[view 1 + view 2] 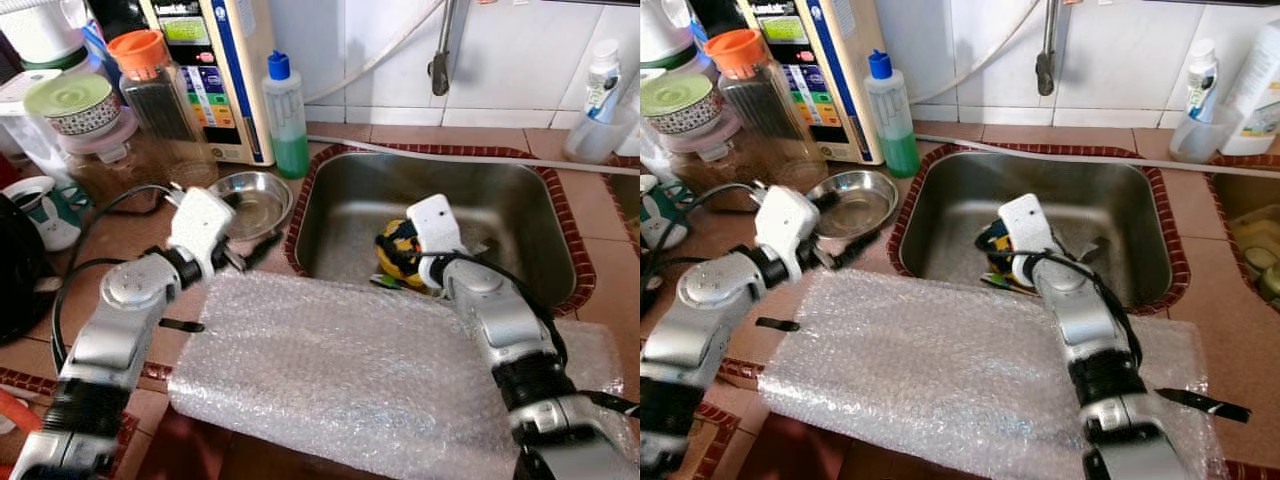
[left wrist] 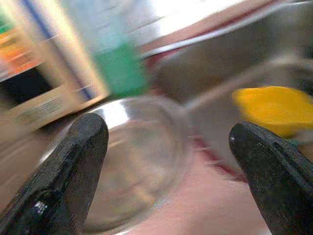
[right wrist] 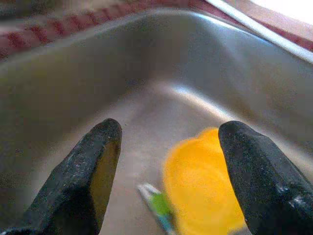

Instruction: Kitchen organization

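**Bubble wrap in front, yellow object waiting in the sink**

Bubble wrap [image 1: 380, 370] lies closest to you, spread across the lower centre of the head views over the tiled counter's front edge. Beyond it, in the middle of the frame, the steel sink [image 1: 500, 190] holds the yellow object [image 1: 398, 250], which I take to be the thing to clear; it sits on the basin floor near the front wall, with something green [image 3: 159, 205] beside it.

Your right gripper [image 3: 168, 161] hangs just over that object, fingers spread wide with nothing between them. To grasp well, lower straight down so the yellow body sits between both fingertips, keep off the sink wall, and close only once both pads flank it. Its exact shape is blurred, so go slowly.

Your left gripper [image 2: 168, 161], at centre left, also stands wide and empty, aimed at the small steel bowl [image 1: 252, 200] on the counter just left of the sink. Hold it level and clear of that rim.

Further out, along the upper left, stand a green soap bottle [image 1: 287, 120], an orange-lidded jar [image 1: 150, 85] and a water purifier [image 1: 215, 70].
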You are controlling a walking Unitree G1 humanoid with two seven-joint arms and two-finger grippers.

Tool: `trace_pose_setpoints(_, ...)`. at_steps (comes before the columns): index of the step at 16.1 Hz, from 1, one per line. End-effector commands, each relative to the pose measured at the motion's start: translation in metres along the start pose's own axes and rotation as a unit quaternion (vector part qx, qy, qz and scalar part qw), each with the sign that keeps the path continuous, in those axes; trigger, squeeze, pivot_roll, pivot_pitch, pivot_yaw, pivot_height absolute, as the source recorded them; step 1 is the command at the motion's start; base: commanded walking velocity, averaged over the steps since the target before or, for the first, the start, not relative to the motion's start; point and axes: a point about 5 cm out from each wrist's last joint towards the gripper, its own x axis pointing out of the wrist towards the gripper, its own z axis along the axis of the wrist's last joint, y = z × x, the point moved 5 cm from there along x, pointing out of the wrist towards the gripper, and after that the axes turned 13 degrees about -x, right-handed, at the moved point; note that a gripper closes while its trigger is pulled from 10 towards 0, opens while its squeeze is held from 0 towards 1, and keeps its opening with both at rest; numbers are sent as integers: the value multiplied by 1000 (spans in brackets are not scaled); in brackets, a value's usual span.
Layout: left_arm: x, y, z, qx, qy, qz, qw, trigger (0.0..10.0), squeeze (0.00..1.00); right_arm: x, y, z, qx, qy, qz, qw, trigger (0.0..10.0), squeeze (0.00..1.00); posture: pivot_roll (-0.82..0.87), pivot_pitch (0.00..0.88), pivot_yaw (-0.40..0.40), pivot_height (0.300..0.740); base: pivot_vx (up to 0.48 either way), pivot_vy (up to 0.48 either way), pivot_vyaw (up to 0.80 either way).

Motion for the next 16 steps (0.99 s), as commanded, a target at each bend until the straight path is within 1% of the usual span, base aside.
trace_pose_setpoints(1, -2, 16, -1, -7, 5, 41, 999, 10000, 1000, -1, 12, 9, -11, -14, 26, 1000, 10000, 0, -176, 94, 133, 740, 0, 0, 0)
trace_pose_setpoints(2, -1, 24, -2, -27, 0, 66, 997, 10000, 1000, -2, 19, 12, -17, -23, 40, 999, 10000, 0, -174, 94, 137, 740, 0, 0, 0)
trace_pose_setpoints(4, -1, 38, -4, -64, -3, 110, 992, 10000, 1000, -4, 28, 15, -24, -30, 51, 998, 10000, 0, -175, 93, 139, 740, 0, 0, 0)
trace_pose_setpoints(5, -2, 49, -10, -121, 4, 145, 982, 10000, 1000, -4, 34, 15, -37, -32, 54, 997, 10000, 0, -174, 94, 142, 740, 0, 0, 0)
trace_pose_setpoints(6, -3, 52, -13, -132, 10, 155, 979, 10000, 1000, -4, 36, 16, -43, -34, 56, 997, 10000, 0, -175, 94, 143, 740, 0, 0, 0)
trace_pose_setpoints(7, -2, 54, -21, -147, 23, 165, 975, 10000, 608, -6, 39, 19, -48, -37, 59, 996, 10000, 0, -175, 93, 144, 740, 0, 0, 0)
trace_pose_setpoints(8, -2, 56, -25, -155, 31, 174, 972, 10000, 310, -6, 40, 20, -50, -39, 59, 996, 10000, 0, -176, 91, 145, 740, 0, 0, 0)
trace_pose_setpoints(9, 0, 55, -28, -177, 32, 177, 968, 10000, 0, -6, 41, 22, -54, -42, 62, 996, 10000, 0, -176, 91, 146, 740, 0, 0, 0)
trace_pose_setpoints(10, 1, 53, -32, -197, 35, 181, 963, 10000, 0, -7, 41, 23, -55, -43, 62, 996, 10000, 0, -176, 90, 147, 740, 0, 0, 0)
trace_pose_setpoints(13, 8, 44, -45, -231, 65, 175, 955, 10000, 0, -8, 44, 26, -64, -47, 64, 995, 10000, 0, -180, 89, 151, 740, 0, 0, 0)
trace_pose_setpoints(15, 8, 44, -48, -232, 74, 181, 953, 10000, 0, -9, 49, 29, -67, -54, 73, 994, 10000, 0, -182, 91, 153, 740, 0, 0, 0)
trace_pose_setpoints(16, 8, 44, -51, -255, 77, 185, 946, 10000, 0, -11, 53, 31, -69, -60, 83, 992, 10000, 0, -185, 91, 154, 740, 0, 0, 0)
